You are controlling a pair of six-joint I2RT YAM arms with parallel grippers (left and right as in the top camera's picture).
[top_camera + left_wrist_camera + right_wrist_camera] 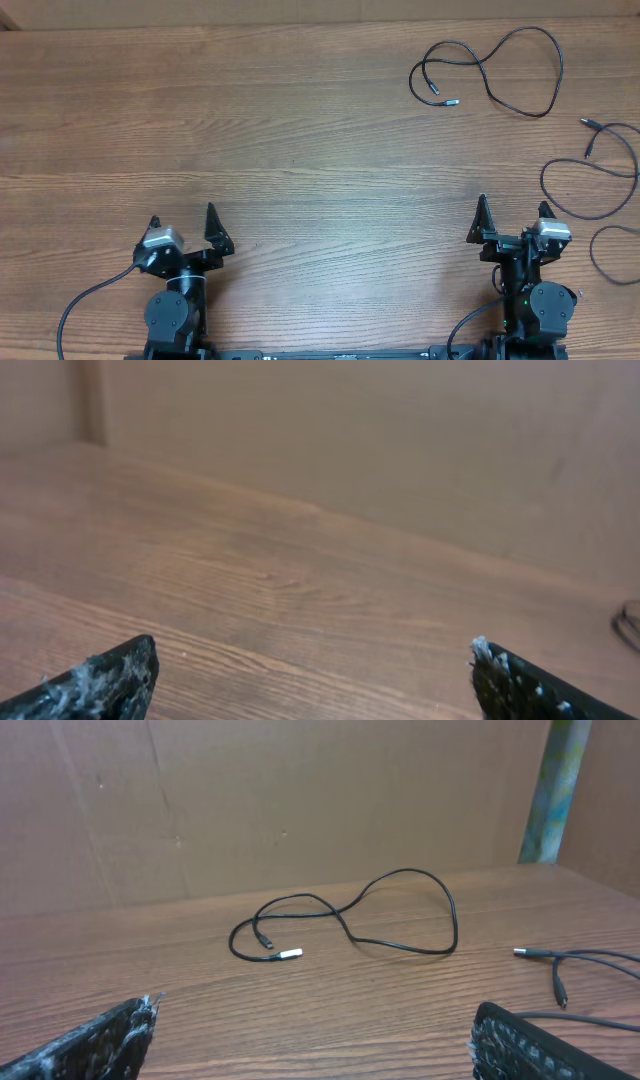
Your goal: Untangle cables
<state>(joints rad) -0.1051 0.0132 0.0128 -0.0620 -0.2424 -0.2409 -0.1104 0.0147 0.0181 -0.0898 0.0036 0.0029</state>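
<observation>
A brown wood-grain bench point(300, 150) fills the overhead view, its grain running left to right. In the right wrist view a plain tan board wall point(300, 800) stands behind it, with a mottled greenish strip point(550, 790) upright at the far right.

Both arms sit at the near edge. The left claw point(182, 215) has its two dark fingers spread wide apart with nothing between them, over bare wood and well apart from the cords. The right claw point(513, 205) is spread just as wide and also holds nothing.

All the cables lie on the right half of the bench. The far cable point(541, 114) is thin, black and limp. It is laid out in a large open loop that crosses itself once, then curls into a smaller loop on the left. It lies apart from the right-edge cable point(545, 180), which snakes in loose curves beside the right claw and runs out of frame. Below it a further black loop point(592, 255) shows; whether it is the same cord I cannot tell.

The far cable ends in a silver plug tip point(290, 955) and a small black plug point(265, 942), close together. The right-edge cable shows two plug tips point(587, 122), near each other.
</observation>
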